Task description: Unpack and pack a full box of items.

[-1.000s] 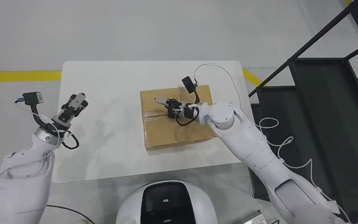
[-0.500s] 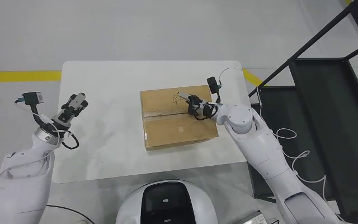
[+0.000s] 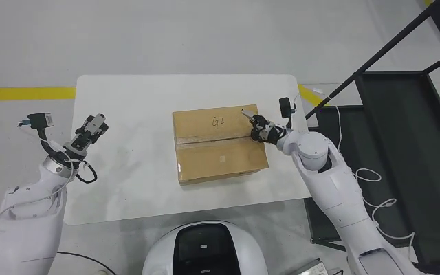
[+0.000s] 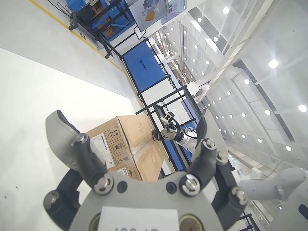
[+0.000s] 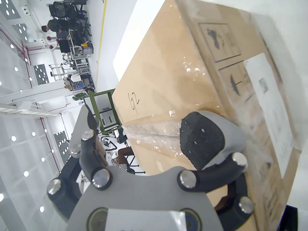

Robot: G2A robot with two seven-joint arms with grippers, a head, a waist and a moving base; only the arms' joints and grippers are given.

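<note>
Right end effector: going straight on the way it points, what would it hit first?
Probably the cardboard box: the right end effector aims along its taped top, though it might just skim over.

The right end effector (image 3: 251,123) is sliding off the middle of the box (image 3: 216,148) toward its right edge.

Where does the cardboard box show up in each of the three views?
Top view: the cardboard box sits in the middle of the white table.
Left wrist view: the box stands on the table beyond the open left gripper.
Right wrist view: the box is close up, just beyond the right gripper.
Shared landmark: the handwritten mark on the box's top, beside the taped seam.
</note>
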